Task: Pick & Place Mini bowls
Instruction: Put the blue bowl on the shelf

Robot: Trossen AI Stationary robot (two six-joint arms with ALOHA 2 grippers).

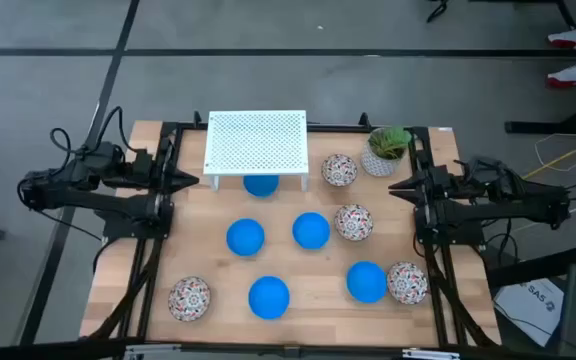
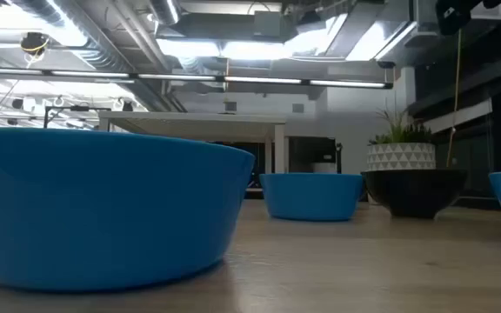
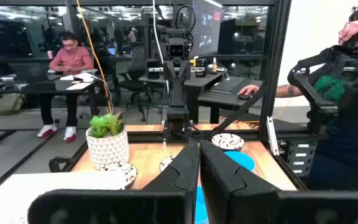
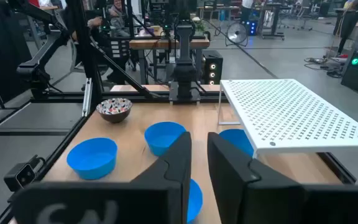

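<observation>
Several mini bowls rest on their bases on the wooden table (image 1: 298, 265). Blue ones stand at mid-table (image 1: 245, 237) (image 1: 311, 230), toward the near edge (image 1: 269, 297) (image 1: 366, 281), and one under the white shelf (image 1: 260, 185). Patterned ones sit at the far right (image 1: 339, 169), mid-right (image 1: 353, 222), near right (image 1: 406, 282) and near left (image 1: 189, 298). My left gripper (image 1: 194, 181) (image 3: 199, 149) hovers shut at the table's left edge, pointing inward. My right gripper (image 1: 393, 188) (image 4: 199, 140) hovers at the right edge, its fingers a narrow gap apart with nothing between them.
A white perforated shelf (image 1: 256, 143) stands on legs at the table's far middle. A white pot with a green plant (image 1: 386, 150) sits at the far right corner. Black frame rails (image 1: 158, 240) run along both sides. People sit at desks in the room beyond.
</observation>
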